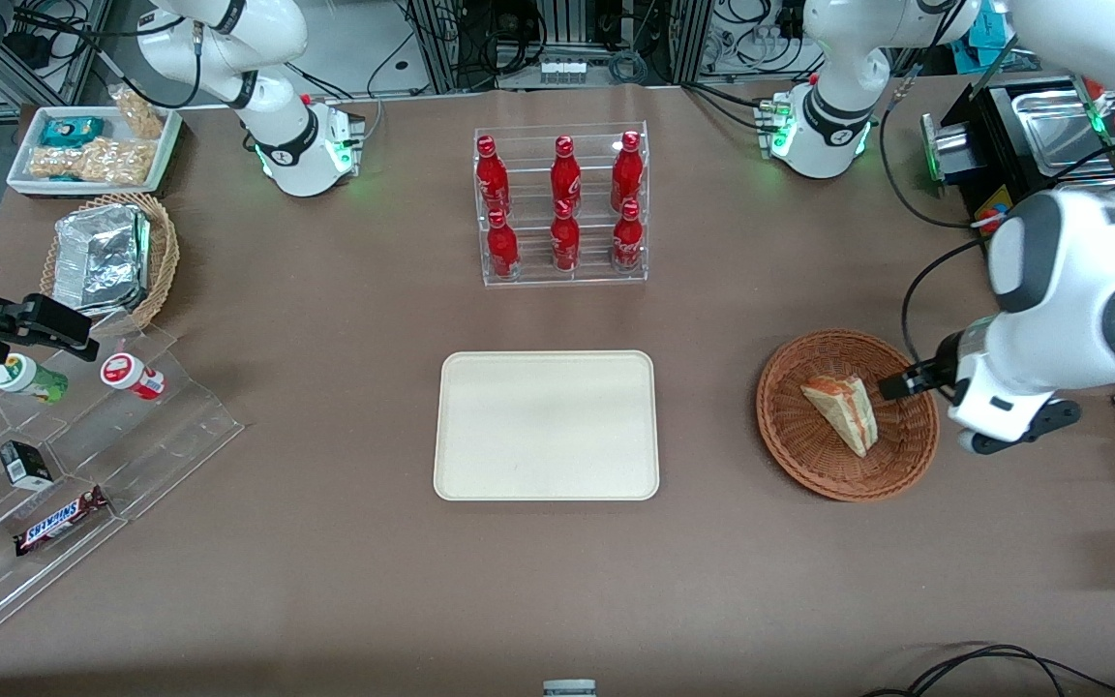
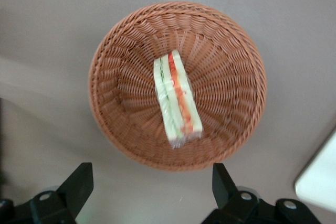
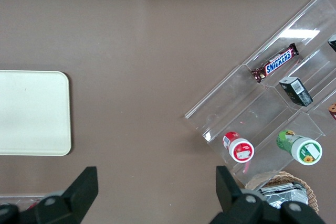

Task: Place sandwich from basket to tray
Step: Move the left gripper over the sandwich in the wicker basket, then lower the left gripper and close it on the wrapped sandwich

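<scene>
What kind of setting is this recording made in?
Probably a robotics lab staged as a snack counter: cables and equipment racks line the table's edge, and goods sit on display, like red bottles in an acrylic rack. The open gripper hovers above the sandwich in its basket, beside the tray.

Gripper (image 2: 152, 190) above the basket (image 1: 790, 426): only the finger (image 2: 79, 182) tips are shown in the left wrist view, the gripper body cut off by the frame edge. In the front view it is largely hidden by the arm. Tray (image 2: 320, 177): only one corner is caught in the left wrist view.
</scene>
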Motion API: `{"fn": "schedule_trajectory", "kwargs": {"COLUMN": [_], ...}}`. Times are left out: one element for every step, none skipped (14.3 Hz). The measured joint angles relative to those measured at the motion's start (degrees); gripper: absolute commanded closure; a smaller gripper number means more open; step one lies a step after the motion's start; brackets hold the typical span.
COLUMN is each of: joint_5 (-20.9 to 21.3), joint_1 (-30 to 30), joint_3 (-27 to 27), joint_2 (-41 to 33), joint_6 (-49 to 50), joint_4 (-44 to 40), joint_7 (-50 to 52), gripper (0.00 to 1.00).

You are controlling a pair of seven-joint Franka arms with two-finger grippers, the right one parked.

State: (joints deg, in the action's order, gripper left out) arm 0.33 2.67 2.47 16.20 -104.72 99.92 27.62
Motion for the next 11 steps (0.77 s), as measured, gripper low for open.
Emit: {"fn": "schedule_trajectory", "kwargs": {"joint_5": [-0.06, -0.09, -0.11, -0.12, -0.12, -0.12, -0.12, -0.12, -0.13, -0.13, -0.13], "joint_1": [0.02, 0.06, 0.10, 0.17, 0.23, 0.27, 0.28, 0.31, 0.33, 0.36, 0.42], "joint_3": [0.00, 0.04, 0.12, 0.16, 0.19, 0.21, 0.24, 0.29, 0.39, 0.52, 0.66], "joint_2": [-0.02, -0.03, -0.01, 0.03, 0.12, 0.33, 0.70, 1.25, 1.92, 2.58, 3.24], "joint_6": [-3.53, -6.83, -10.02, -12.95, -15.89, -18.67, -21.00, -22.65, -23.46, -23.71, -23.74], "joint_4": [2.52, 4.62, 6.64, 8.55, 10.40, 12.25, 13.88, 15.12, 15.82, 16.16, 16.29], "joint_7": [3.21, 6.45, 9.86, 13.11, 15.80, 17.55, 18.39, 18.75, 18.94, 19.06, 19.13], "gripper": [0.00, 0.00, 0.00, 0.00, 0.00, 0.00, 0.00, 0.00, 0.00, 0.00, 0.00]}}
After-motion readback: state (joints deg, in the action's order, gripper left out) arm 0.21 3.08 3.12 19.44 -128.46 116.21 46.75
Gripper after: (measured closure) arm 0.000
